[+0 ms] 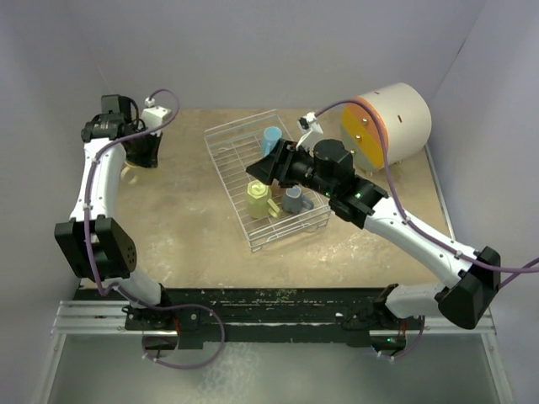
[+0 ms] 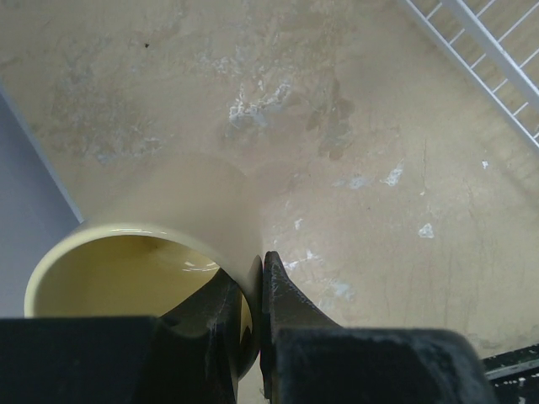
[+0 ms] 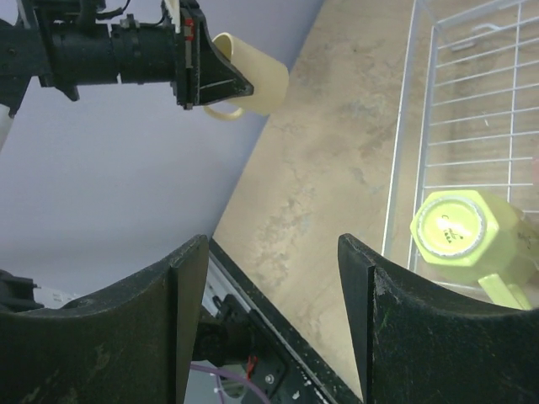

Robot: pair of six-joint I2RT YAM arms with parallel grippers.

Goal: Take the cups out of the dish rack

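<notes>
While the left arm (image 1: 97,181) stretches far, its fingers (image 2: 290,316) pinch the cream mug (image 2: 168,202).

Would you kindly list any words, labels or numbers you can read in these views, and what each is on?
Nothing is legible.
Lime green mug, upturned base: a small dark print, too blurred to read.
Cream-yellow mug and dish rack: no lettering visible.
</notes>
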